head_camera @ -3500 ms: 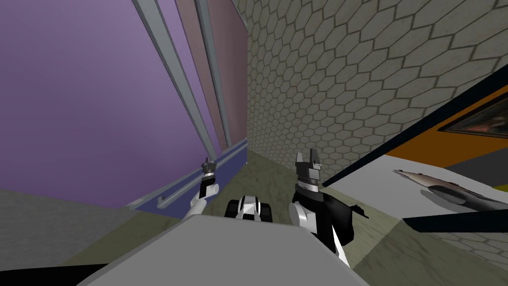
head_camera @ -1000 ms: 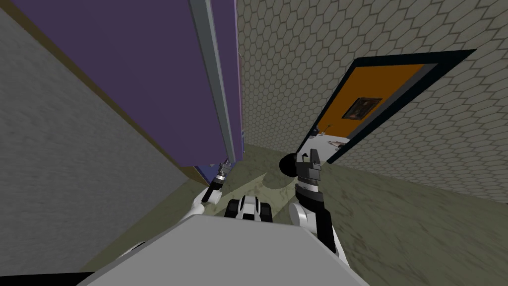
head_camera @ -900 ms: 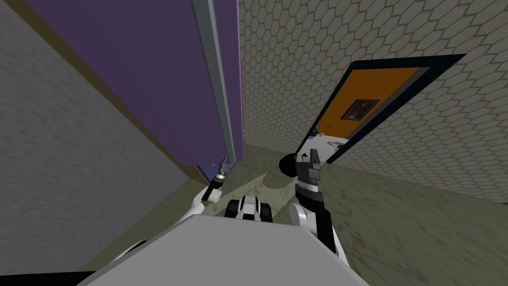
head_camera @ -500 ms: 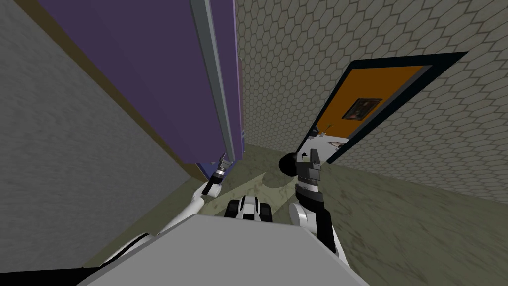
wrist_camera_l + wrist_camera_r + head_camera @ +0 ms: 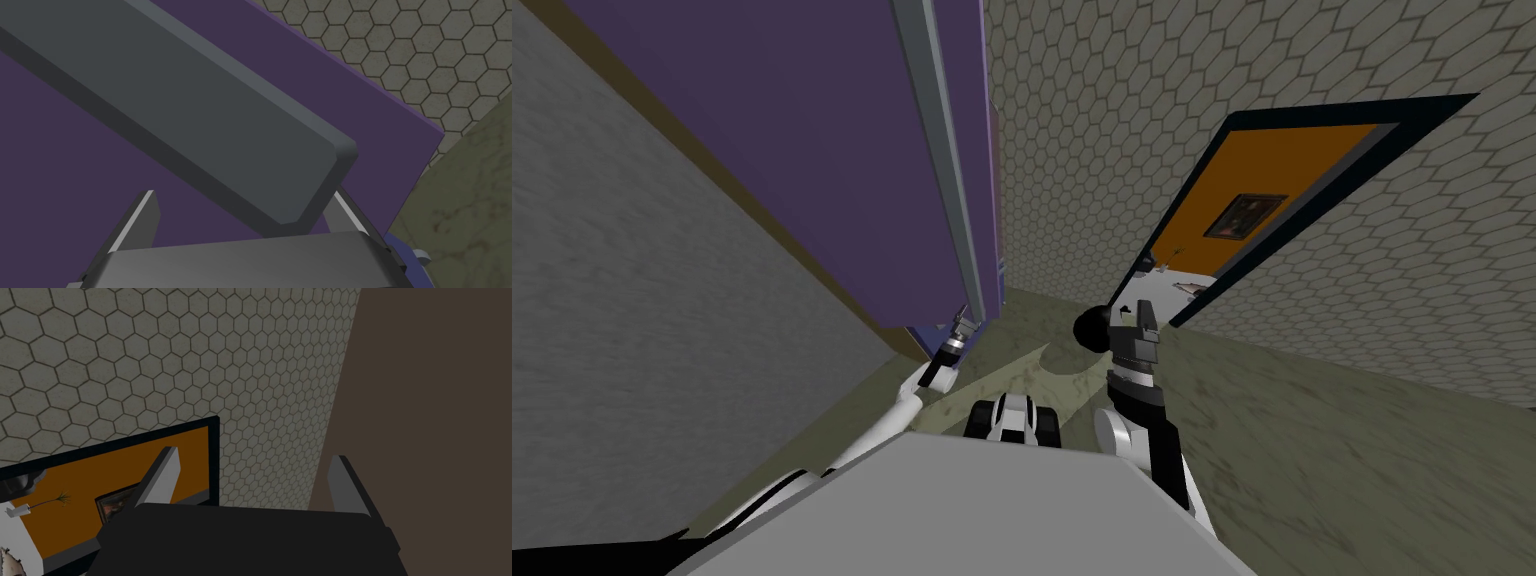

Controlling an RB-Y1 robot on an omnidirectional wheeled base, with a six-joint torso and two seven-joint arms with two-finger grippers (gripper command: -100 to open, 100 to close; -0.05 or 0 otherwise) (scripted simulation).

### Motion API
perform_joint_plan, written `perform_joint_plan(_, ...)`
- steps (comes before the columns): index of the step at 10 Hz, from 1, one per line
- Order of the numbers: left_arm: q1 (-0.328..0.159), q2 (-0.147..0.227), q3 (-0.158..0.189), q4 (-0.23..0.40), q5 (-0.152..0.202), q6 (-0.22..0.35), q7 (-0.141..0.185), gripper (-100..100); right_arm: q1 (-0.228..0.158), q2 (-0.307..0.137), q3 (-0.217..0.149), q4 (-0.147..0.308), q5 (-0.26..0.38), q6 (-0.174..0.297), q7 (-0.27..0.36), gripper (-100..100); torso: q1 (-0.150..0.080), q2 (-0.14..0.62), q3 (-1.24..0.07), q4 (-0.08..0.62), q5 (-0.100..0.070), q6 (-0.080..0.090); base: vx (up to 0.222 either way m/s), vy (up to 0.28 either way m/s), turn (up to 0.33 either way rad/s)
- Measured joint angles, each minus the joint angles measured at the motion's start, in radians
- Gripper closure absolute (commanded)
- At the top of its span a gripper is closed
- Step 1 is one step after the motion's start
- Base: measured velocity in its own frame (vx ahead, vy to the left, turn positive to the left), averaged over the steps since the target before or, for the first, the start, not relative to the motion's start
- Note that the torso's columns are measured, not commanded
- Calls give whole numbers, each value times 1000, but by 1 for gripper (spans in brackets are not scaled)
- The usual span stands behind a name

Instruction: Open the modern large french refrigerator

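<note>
The refrigerator's purple door [image 5: 812,150] stands swung out toward me, its broad front face in view, with a long grey bar handle [image 5: 942,150] running down it. My left gripper [image 5: 959,322] sits at the handle's lower end. In the left wrist view the grey handle [image 5: 200,125] ends between the spread fingers of my left gripper [image 5: 245,212]; one finger [image 5: 145,215] stands clear of the bar, so the gripper is open. A blue lower drawer [image 5: 405,255] peeks out beside the hand. My right gripper [image 5: 1137,312] is raised in front of my chest, open and empty [image 5: 255,480].
A grey wall [image 5: 632,330] runs close along my left, next to the door. A hexagon-tiled wall [image 5: 1112,100] lies ahead, with a dark-framed doorway [image 5: 1272,200] to the right opening onto an orange wall. Olive floor [image 5: 1332,440] stretches to the right.
Since the earliest frame the purple door has swung out and my view has turned. Over the last second my left arm has stretched forward slightly at the handle's lower end; the right arm is still.
</note>
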Motion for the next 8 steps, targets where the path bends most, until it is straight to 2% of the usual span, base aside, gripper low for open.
perform_joint_plan(1, 1, 10, 3, -23, 4, 28, 5, -100, 0, 0, 0, 0, 0, 0, 0, 0, 0, 2, 1, 3, -1, -1, -25, -13, 8)
perform_joint_plan(2, -12, 11, 3, -7, 5, 28, 9, -100, 0, 0, 0, 0, 0, 0, 0, 0, 0, 2, 1, 2, -1, 0, 0, 0, 0)
perform_joint_plan(3, -11, 11, 2, 0, 5, 29, 9, 0, 0, 0, 0, 0, 0, 0, 0, 0, 1, -1, 0, -2, 1, 0, 0, 0, 0)
perform_joint_plan(8, 0, 11, -2, 11, 3, 40, 8, 0, 0, 0, 0, 0, 0, 0, 0, 0, 4, -12, -6, -11, 5, 2, 0, 0, 0)
